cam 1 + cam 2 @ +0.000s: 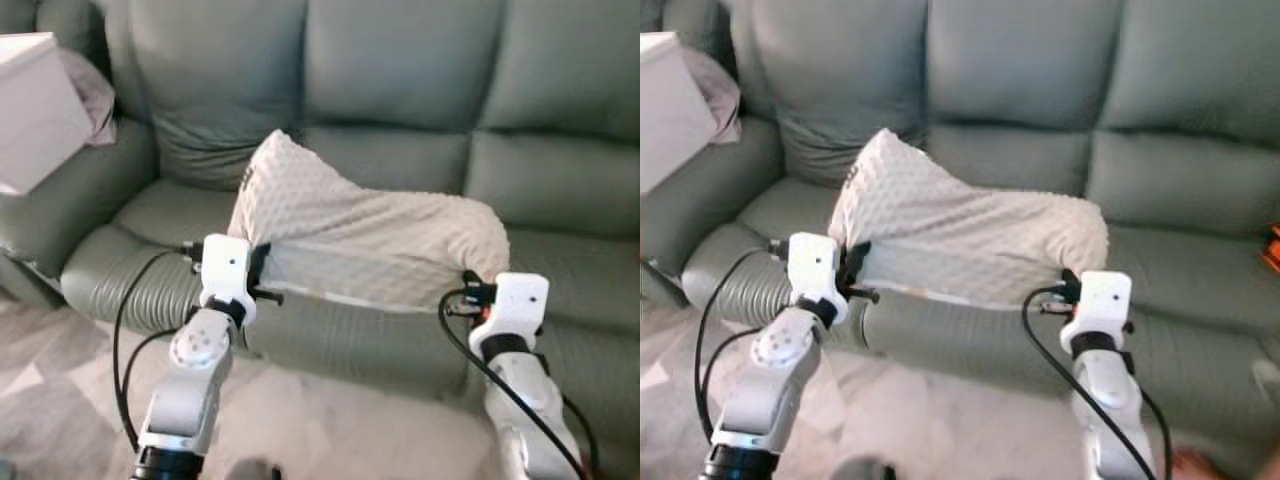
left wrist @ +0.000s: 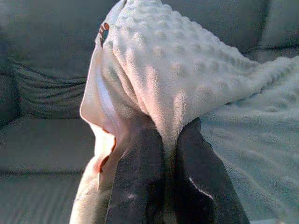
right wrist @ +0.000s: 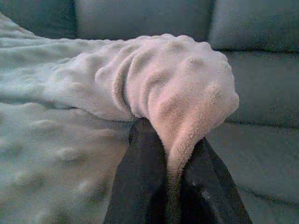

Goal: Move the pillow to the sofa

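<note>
We see a cream, bumpy-textured pillow held over the front of a grey-green sofa, stretched between our two arms. Our left tool is clamped on the pillow's left corner, its two black fingers pressed together with the fabric pinched between them. Our right tool is clamped on the right corner in the same way, the plush bunched up and folded over the fingertips. The pillow's left end rises to a peak against the sofa's back cushion, and its right end is lower, above the seat's front edge. We cannot tell whether its underside touches the seat. A white box sits on the sofa's left armrest, with a pale pinkish cloth just behind it.
</note>
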You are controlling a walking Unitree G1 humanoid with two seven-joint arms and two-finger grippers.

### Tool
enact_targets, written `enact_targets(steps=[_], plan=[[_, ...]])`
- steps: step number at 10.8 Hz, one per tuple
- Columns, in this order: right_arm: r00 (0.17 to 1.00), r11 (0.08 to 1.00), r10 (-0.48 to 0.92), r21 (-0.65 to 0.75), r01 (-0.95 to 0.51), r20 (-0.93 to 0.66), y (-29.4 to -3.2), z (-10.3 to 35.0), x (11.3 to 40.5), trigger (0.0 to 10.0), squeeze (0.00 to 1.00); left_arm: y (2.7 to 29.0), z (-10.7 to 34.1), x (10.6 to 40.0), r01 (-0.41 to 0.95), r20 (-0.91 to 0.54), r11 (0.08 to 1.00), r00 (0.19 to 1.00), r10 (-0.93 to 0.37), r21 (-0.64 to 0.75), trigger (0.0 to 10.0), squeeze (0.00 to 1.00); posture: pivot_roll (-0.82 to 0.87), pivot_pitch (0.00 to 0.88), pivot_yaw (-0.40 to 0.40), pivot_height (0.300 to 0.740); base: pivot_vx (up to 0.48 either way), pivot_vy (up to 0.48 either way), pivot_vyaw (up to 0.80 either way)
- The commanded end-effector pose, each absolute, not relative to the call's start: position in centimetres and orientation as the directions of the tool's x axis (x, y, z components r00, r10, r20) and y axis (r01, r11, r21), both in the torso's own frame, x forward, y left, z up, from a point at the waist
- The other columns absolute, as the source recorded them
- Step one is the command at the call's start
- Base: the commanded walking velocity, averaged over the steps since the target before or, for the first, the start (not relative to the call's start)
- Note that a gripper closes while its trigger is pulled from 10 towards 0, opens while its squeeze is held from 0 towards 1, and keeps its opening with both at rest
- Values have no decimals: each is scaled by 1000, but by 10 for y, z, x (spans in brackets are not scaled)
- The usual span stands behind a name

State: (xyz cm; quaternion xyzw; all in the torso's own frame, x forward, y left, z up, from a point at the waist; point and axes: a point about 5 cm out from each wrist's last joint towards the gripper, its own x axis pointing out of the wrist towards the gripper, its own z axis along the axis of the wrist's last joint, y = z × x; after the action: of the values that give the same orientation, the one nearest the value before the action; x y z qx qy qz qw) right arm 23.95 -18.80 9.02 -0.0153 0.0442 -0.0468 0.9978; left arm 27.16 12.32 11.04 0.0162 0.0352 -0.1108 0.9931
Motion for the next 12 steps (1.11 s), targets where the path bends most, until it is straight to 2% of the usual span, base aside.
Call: enact_targets(steps=[1, 4, 7, 12], plan=[[994, 996, -90, -26, 88, -60, -183, 97, 242, 10000, 0, 135, 115, 273, 182, -56, 982, 982, -180, 41, 10000, 0, -54, 29, 34, 740, 356, 0, -538], [995, 996, -83, -26, 82, -56, -182, 99, 245, 10000, 0, 132, 114, 275, 196, -69, 980, 979, -193, 38, 10000, 0, -54, 34, 31, 740, 319, 0, 0], [995, 997, -76, -25, 75, -59, -180, 98, 248, 10000, 0, 128, 112, 274, 213, -89, 977, 974, -209, 31, 10000, 0, -48, 35, 26, 740, 0, 0, 0], [995, 997, -77, -17, 76, -70, -178, 98, 251, 10000, 0, 129, 111, 283, 245, -122, 969, 963, -238, 44, 10000, 0, -48, 45, 26, 740, 0, 0, -693]])
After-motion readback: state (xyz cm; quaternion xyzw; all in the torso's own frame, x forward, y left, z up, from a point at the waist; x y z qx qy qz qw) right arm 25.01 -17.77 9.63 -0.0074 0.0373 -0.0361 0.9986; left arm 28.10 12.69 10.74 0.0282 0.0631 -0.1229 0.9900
